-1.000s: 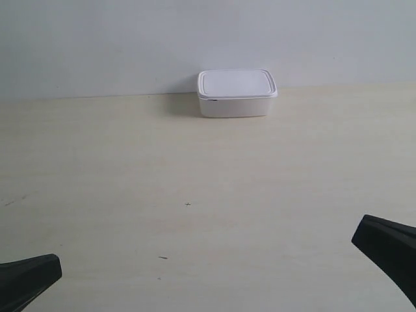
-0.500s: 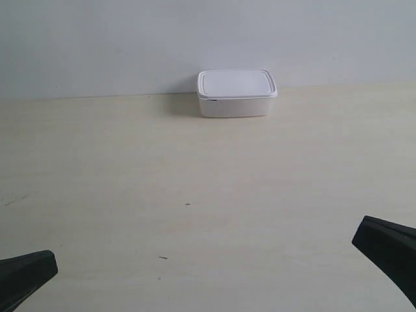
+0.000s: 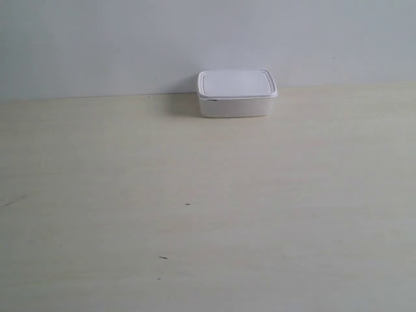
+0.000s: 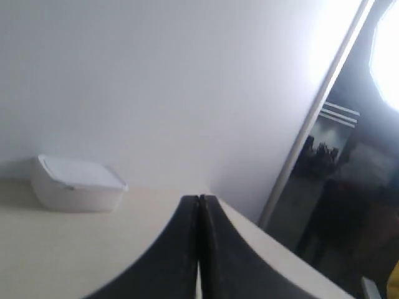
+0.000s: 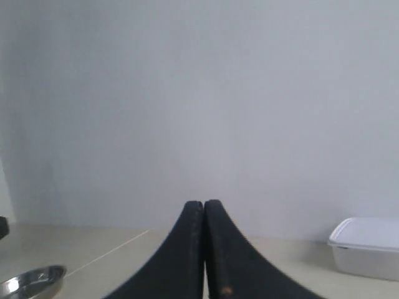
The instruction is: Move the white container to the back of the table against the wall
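Observation:
The white container [image 3: 236, 93], lid on, sits at the back of the cream table [image 3: 195, 195], its rear side against the pale wall [image 3: 130, 39]. It also shows in the left wrist view as the white container [image 4: 76, 184] and in the right wrist view as the white container [image 5: 368, 246]. My left gripper [image 4: 198, 198] is shut with nothing between its black fingers, far from the box. My right gripper [image 5: 203, 202] is also shut and empty, well away from the box. Neither gripper appears in the exterior view.
A shiny metal bowl [image 5: 28, 281] sits on the table in the right wrist view. A dark glass panel with a pale frame [image 4: 324, 156] stands beyond the table edge in the left wrist view. Tiny dark specks [image 3: 188, 205] mark the table.
Both black gripper tips, seen at the exterior view's lower corners before, have drawn out of that view. The container has not moved.

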Available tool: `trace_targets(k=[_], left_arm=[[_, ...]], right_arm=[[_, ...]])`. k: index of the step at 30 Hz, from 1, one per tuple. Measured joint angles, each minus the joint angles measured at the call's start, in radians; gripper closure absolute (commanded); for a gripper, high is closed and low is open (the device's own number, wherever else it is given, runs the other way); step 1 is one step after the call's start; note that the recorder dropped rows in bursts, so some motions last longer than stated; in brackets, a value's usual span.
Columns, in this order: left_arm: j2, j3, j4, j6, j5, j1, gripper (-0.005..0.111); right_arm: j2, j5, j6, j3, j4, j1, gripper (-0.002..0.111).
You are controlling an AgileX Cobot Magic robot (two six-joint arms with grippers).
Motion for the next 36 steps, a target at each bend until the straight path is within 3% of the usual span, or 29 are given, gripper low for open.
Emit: trace_targets(k=[4, 12, 22, 27, 31, 36], left_arm=[[-0.096, 0.000, 0.000, 0.000, -0.003, 0.078, 0.107], [-0.106, 0.000, 0.000, 0.000, -0.018, 0.271, 0.107], [-0.106, 0.000, 0.000, 0.000, -0.020, 0.683, 0.107], [-0.106, 0.000, 0.000, 0.000, -0.020, 0.852, 0.107], [-0.106, 0.000, 0.000, 0.000, -0.020, 0.920, 0.107], [-0.106, 0.000, 0.000, 0.000, -0.020, 0.931, 0.107]], right_arm=[[-0.032, 0.000, 0.000, 0.000, 0.000, -0.076, 0.108], [-0.034, 0.000, 0.000, 0.000, 0.000, -0.222, 0.108], [-0.034, 0.000, 0.000, 0.000, 0.002, -0.464, 0.108], [-0.034, 0.000, 0.000, 0.000, 0.002, -0.557, 0.108], [-0.034, 0.000, 0.000, 0.000, 0.002, -0.622, 0.108], [-0.034, 0.000, 0.000, 0.000, 0.002, -0.656, 0.108]])
